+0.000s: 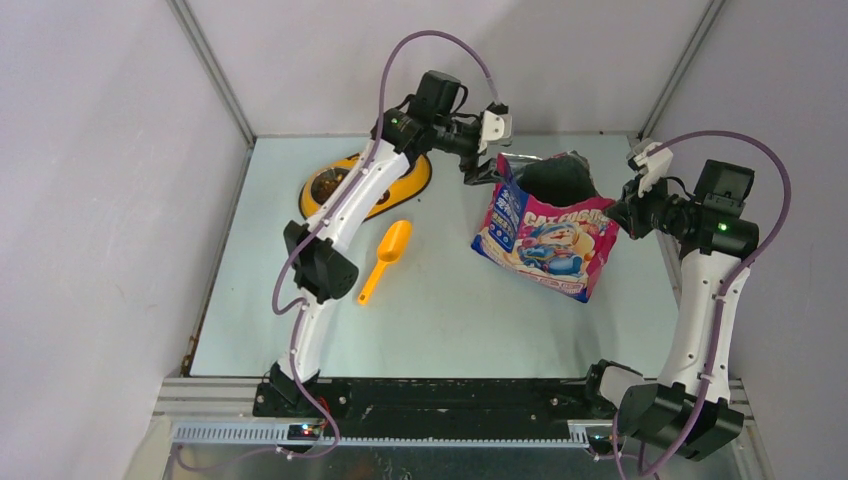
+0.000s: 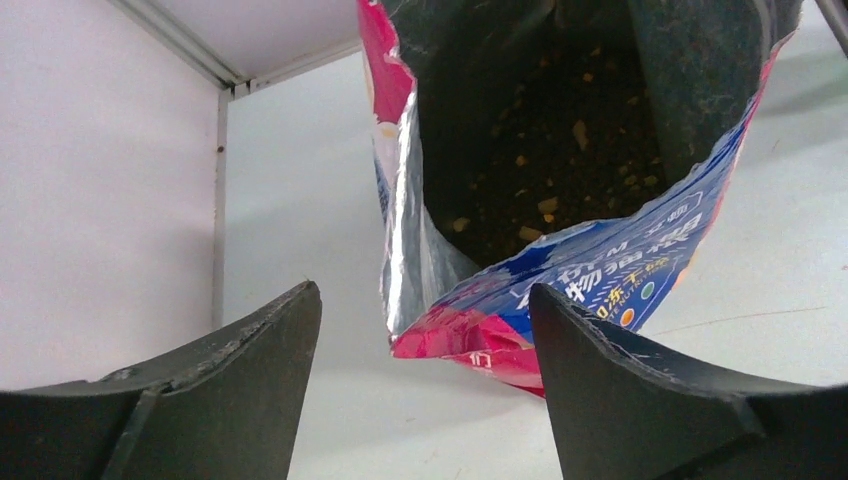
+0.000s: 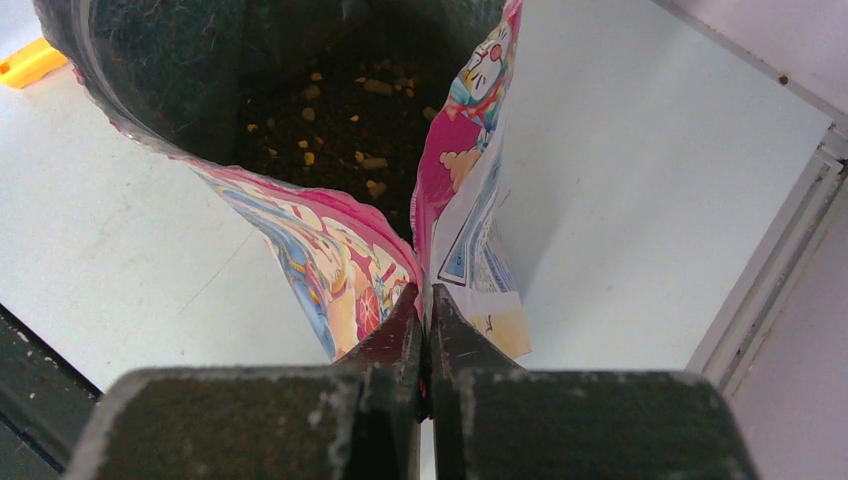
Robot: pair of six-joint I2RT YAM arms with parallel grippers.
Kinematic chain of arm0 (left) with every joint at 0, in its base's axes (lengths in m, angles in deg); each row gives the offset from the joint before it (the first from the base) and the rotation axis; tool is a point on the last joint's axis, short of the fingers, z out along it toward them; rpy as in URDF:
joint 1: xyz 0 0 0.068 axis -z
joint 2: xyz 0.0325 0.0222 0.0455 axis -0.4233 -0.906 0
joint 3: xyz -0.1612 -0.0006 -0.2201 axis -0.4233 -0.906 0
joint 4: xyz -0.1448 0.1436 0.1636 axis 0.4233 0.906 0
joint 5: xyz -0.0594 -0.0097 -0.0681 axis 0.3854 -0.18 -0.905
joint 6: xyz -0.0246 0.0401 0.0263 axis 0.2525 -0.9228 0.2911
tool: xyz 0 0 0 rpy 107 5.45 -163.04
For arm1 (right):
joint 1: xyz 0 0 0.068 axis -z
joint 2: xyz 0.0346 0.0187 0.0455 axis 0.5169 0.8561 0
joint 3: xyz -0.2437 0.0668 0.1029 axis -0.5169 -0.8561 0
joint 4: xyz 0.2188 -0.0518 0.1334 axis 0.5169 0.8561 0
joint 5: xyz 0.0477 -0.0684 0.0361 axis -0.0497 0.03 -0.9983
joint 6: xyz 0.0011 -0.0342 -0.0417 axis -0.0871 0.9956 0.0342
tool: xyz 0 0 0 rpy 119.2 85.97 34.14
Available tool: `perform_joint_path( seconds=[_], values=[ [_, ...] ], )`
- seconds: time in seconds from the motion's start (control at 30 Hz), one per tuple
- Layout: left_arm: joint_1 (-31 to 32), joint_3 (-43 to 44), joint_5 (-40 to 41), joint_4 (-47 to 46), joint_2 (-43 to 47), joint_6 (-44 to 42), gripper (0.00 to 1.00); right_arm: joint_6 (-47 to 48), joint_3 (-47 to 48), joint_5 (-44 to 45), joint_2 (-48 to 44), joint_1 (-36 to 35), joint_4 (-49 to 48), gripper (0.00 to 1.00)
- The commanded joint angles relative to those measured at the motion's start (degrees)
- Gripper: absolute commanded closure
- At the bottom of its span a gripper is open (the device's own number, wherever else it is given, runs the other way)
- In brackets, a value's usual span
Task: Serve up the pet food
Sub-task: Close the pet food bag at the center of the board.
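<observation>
Your left arm climbs from its base at the lower left of the top view, folds at the elbow, and reaches up and right across the yellow feeder [image 1: 412, 180] into the upper middle of the frame. Your left hand [image 1: 486, 177] [image 2: 425, 300] stands wide open and grips nothing. The torn pink left corner of the pouch [image 1: 545, 235] [image 2: 600, 270] [image 3: 330, 250] sits in its gap, closer to the right-side finger; you cannot tell whether they touch.

The pouch stands right of centre with its mouth spread, and dark kibble [image 2: 560, 150] [image 3: 350, 110] lies deep inside.

Your right arm rises from the lower right, bends at the upper right, and points leftward. Your right hand [image 1: 618, 214] [image 3: 425, 300] is pinched shut on the right top edge of the pouch.

The feeder lies near the back left corner of the worktop [image 1: 440, 310]. The orange scoop [image 1: 385, 258] [image 3: 30, 62] lies left of centre, well apart from the pouch. Bare worktop spreads between them and across the lower middle of the frame. On the right, the pouch sits near the worktop's edge, with the wall rail close beside your right hand.
</observation>
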Motion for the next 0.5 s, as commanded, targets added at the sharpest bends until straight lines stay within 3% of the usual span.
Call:
perform_joint_path(
  seconds=[0.0, 0.07, 0.13, 0.27, 0.47],
  values=[
    [0.6, 3.7, -4.6, 0.7, -1.3, -1.9, 0.21, 1.3, 0.1, 0.3, -1.5, 0.0, -6.0, 1.00],
    [0.9, 4.3, -4.7, 0.8, -2.0, -2.0, 0.31, 1.4, -0.2, 0.6, -1.6, 0.3, -6.1, 1.00],
    [1.0, 4.7, -4.6, 0.7, -2.5, -1.7, 0.65, 1.5, -0.4, 0.7, -1.7, 0.5, -6.2, 1.00],
    [1.1, 5.0, -3.8, 1.1, -2.7, -0.5, 0.97, 1.6, -0.4, 0.8, -1.5, 0.7, -6.3, 1.00],
    [1.0, -2.0, 2.7, -0.4, 3.3, 5.6, 1.00, 0.3, -0.4, 1.7, -1.8, 1.0, -7.5, 1.00]
  ],
)
